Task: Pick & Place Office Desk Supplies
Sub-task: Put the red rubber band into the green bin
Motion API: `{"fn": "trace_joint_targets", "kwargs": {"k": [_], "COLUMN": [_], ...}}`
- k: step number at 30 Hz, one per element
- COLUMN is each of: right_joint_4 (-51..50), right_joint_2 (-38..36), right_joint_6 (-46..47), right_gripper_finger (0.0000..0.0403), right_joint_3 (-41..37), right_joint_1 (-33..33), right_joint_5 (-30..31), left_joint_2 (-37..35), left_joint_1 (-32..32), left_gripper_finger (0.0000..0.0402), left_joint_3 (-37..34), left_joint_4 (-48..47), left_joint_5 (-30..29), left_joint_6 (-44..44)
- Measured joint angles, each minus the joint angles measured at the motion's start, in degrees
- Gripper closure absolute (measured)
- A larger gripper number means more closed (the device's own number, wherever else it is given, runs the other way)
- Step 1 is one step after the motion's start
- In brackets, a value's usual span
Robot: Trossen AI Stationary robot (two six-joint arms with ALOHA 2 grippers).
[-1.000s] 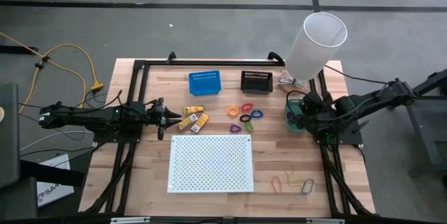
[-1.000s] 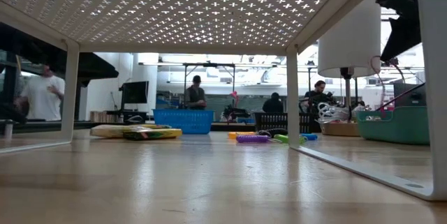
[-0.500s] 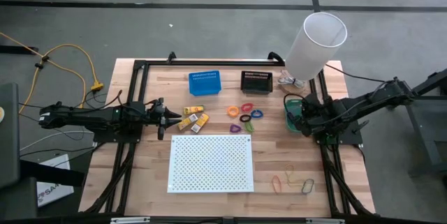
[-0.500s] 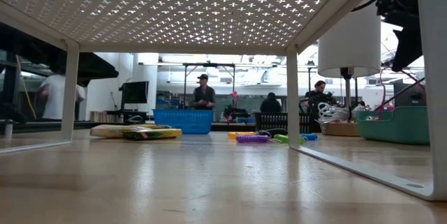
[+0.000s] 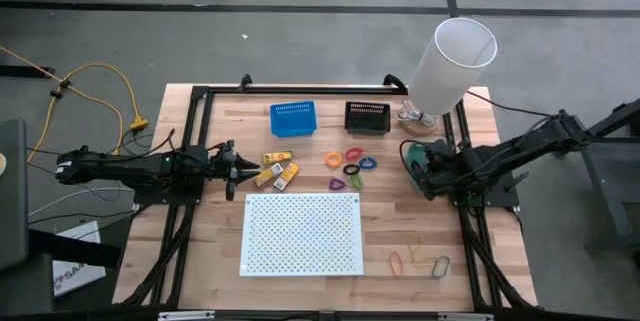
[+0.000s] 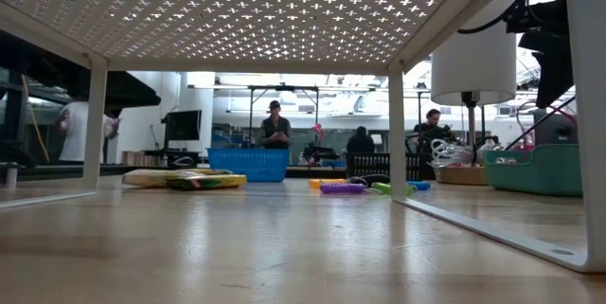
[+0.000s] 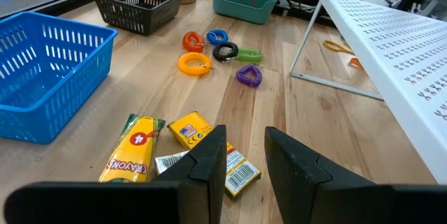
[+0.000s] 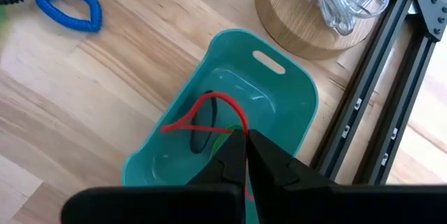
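Yellow-orange packets (image 5: pixel 277 169) (image 7: pixel 202 137) lie on the wood just ahead of my left gripper (image 5: pixel 240 169) (image 7: pixel 244 140), which waits open at the table's left, touching nothing. Coloured plastic loops (image 5: pixel 352 161) (image 7: pixel 216 49) lie at mid-table. Several rubber bands (image 5: pixel 420 258) lie near the front right. My right gripper (image 5: pixel 418 173) (image 8: pixel 246 137) is shut and points down into the teal bin (image 5: pixel 410 149) (image 8: pixel 279 112). A red rubber band (image 8: pixel 209 98) hangs from its fingertips above the bin floor, where a dark band (image 8: pixel 202 137) lies. My right gripper has one end of the red rubber band (image 8: pixel 236 121) between its shut fingertips, which come slanting down from above. The fingertips hide the exact spot. The band hangs slack as a loop, and its far end (image 8: pixel 166 128) is in the air over the teal bin.
A blue bin (image 5: pixel 292 118) and a black bin (image 5: pixel 366 117) stand at the far side. The white perforated board (image 5: pixel 302 233) stands on legs at the near middle. A lamp with a white shade (image 5: pixel 452 64) and wooden base (image 8: pixel 314 21) stands beside the teal bin. People move in the room behind.
My right gripper has gone a little toward the table's near edge and down over the teal bin, tipping further downward, and has stayed shut.
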Motion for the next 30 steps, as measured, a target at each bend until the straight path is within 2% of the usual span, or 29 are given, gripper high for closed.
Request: {"fn": "trace_joint_targets", "kwargs": {"k": [16,30], "right_joint_4": [1.30,1.93], "right_joint_2": [4.94,5.15], "right_joint_6": [-0.02,-0.21], "right_gripper_finger": [0.0400,0.0400], "right_joint_3": [0.00,-0.06], "right_joint_1": [0.00,-0.97], "right_joint_5": [-1.60,-3.20], "left_joint_2": [-0.01,-0.02], "left_joint_1": [0.00,0.01], "left_gripper_finger": [0.0307,0.0307], "left_joint_3": [0.00,0.00], "left_joint_4": [0.00,0.01], "left_joint_5": [-0.01,0.00], "left_joint_6": [0.00,-0.01]}}
